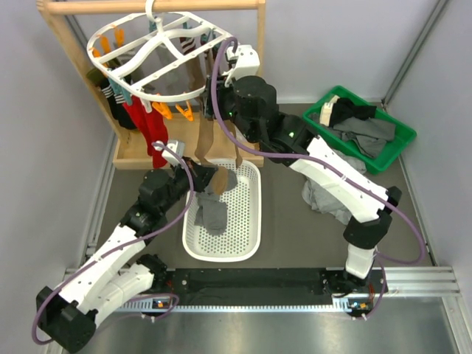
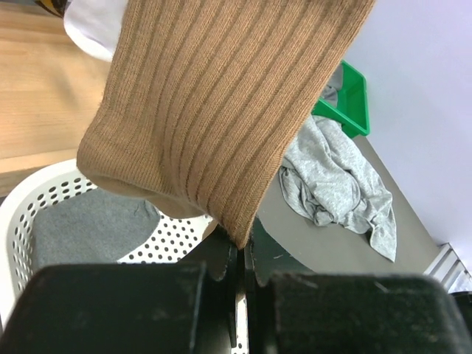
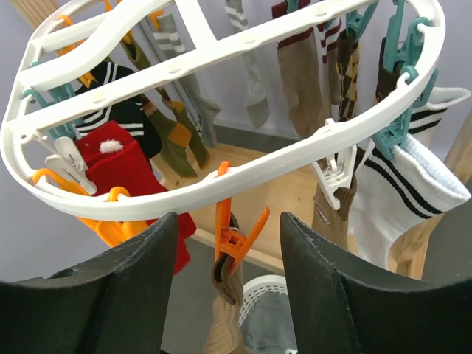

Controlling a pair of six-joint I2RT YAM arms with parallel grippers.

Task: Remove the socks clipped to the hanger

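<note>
The jaws of your left gripper [image 2: 240, 254] are pressed together on the lower edge of a tan ribbed sock [image 2: 214, 103], which hangs down into them from above. This gripper is over the far end of a white perforated plastic tray [image 1: 247, 221] on the dark counter [image 1: 287, 243], and a grey sock [image 1: 210, 214] lies inside the tray.

The jaws of your right gripper [image 3: 228, 221] stand wide apart. Between them you see an orange plastic clip [image 3: 234, 234] that hangs from the near rim of the white oval plastic hanger [image 3: 177, 193]. The clip bites the top of a brown sock [image 3: 225, 284]. The jaws do not touch the clip.

The hanger hangs by its hook from a light wooden rail stand [image 1: 147, 6] at the far left of the counter. More socks are clipped around it, among them a red sock [image 3: 125, 162] and a white sock with black stripes [image 3: 398, 192].

A green plastic bin [image 1: 398, 144] with dark garments stands at the far right, and a crumpled grey garment [image 1: 324, 199] lies near it on the counter.
</note>
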